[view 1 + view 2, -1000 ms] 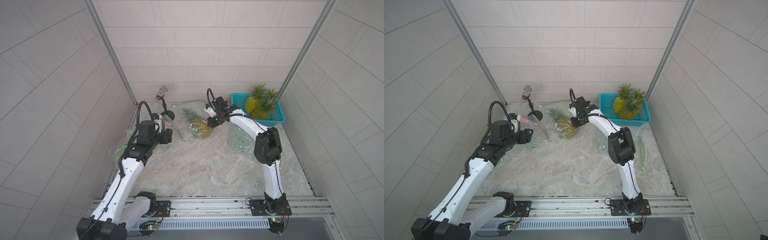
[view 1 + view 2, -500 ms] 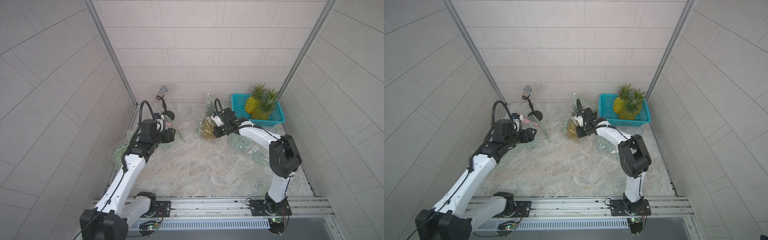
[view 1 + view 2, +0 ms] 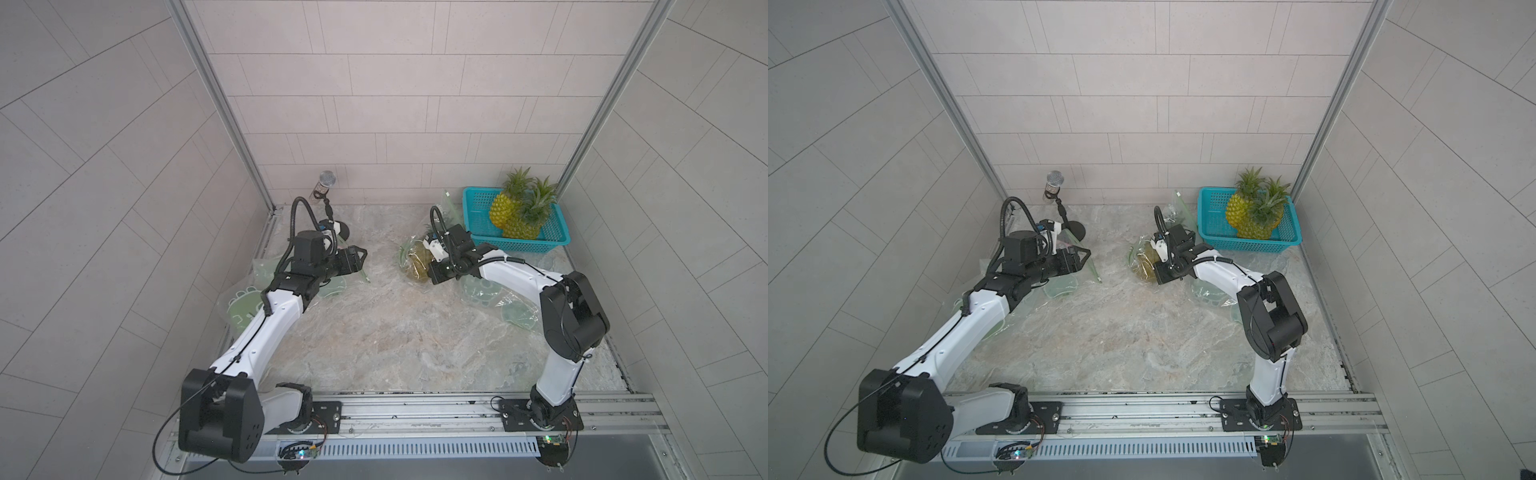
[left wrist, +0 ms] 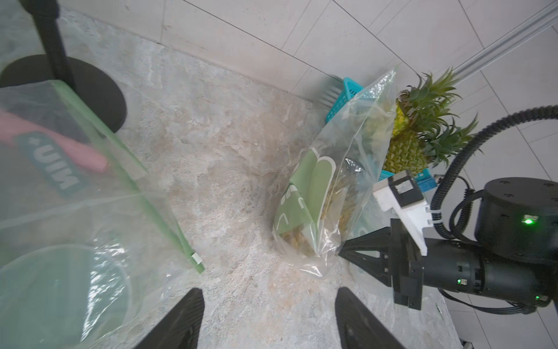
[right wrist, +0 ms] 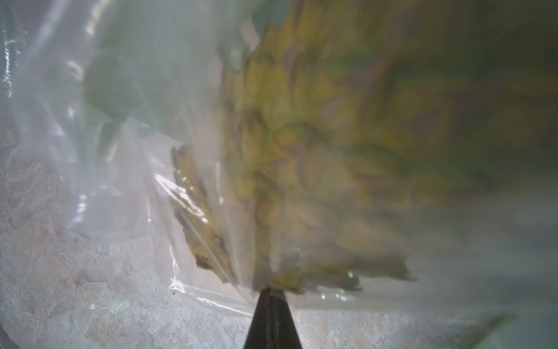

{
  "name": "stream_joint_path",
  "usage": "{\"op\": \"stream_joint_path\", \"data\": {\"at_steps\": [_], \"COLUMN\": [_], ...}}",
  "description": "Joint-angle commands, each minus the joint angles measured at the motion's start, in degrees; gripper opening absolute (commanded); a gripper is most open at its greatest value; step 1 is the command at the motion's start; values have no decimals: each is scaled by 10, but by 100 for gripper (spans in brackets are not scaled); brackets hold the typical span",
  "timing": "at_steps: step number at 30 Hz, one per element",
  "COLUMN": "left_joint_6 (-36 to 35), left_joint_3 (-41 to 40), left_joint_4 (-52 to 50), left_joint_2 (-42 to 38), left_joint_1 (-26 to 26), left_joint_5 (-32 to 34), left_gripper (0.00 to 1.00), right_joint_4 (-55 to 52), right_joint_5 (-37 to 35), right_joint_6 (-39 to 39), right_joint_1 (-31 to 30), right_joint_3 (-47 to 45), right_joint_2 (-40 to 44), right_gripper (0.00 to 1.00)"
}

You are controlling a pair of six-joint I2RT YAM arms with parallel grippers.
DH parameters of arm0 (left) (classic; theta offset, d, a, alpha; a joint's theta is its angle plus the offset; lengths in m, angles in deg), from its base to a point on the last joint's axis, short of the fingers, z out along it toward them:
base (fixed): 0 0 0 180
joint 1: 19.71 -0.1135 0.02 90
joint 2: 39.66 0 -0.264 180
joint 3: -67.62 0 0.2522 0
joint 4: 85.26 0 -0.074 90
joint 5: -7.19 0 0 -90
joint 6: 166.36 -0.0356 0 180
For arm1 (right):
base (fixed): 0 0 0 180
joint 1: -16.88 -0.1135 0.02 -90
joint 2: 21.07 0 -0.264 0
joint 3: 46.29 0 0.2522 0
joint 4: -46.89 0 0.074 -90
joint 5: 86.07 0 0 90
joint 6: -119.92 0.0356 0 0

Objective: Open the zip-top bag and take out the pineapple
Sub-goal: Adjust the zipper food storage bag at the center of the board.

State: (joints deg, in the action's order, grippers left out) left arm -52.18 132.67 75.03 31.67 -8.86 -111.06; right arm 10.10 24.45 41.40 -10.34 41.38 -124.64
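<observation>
1. Pineapple (image 4: pixel 335 208) is pictured inside the clear zip-top bag (image 4: pixel 356 145), which is stood on end toward the back of the table, near the blue basket (image 3: pixel 524 248).
2. The bag's lower corner is pinched by the right gripper (image 4: pixel 340 253), its jaws closed flat on the plastic. The hold is judged to be an anchor, so that the bag is kept upright while its mouth is worked.
3. The left gripper (image 4: pixel 268 302) is held wide and empty, aimed across at the bag but well apart from it, apparently readied for the top edge.
4. Whether the seal is parted cannot be told.
5. The marbled tabletop (image 3: pixel 395 340) is strewn with flat green-printed bags (image 3: pixel 245 305). Two more pineapples (image 3: pixel 519 214) are seen in the basket, and a microphone (image 3: pixel 327 179) is stood at the back. The cell is enclosed by pale tiled walls (image 3: pixel 374 104).
</observation>
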Motion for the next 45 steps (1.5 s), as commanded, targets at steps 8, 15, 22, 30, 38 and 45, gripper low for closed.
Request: {"op": "stream_joint_path", "data": {"at_steps": [8,15,22,30,38,45], "left_joint_6": [-44,-36,-34,-34,-68,-61], "left_joint_3": [66,114,126,115,34,-16], "left_joint_4": [100,99,104,40,-75,-135], "left_joint_2": [144,245,289,280,185,117], "left_joint_1": [112,135,144,146,146,146], "left_joint_5": [-41,-37,3,5,-20,-78], "left_gripper": [71,64,53,0,0,0], "right_joint_4": [-23,-28,-29,-25,40,34], "right_joint_5": [10,9,16,23,40,105], "right_joint_6": [0,0,5,17,55,53], "right_joint_1": [-10,-10,-10,-9,28,73], "right_joint_3": [-8,-3,0,1,-16,7], "right_joint_2": [-5,6,23,75,172,138], "right_gripper": [0,0,0,5,31,34]}}
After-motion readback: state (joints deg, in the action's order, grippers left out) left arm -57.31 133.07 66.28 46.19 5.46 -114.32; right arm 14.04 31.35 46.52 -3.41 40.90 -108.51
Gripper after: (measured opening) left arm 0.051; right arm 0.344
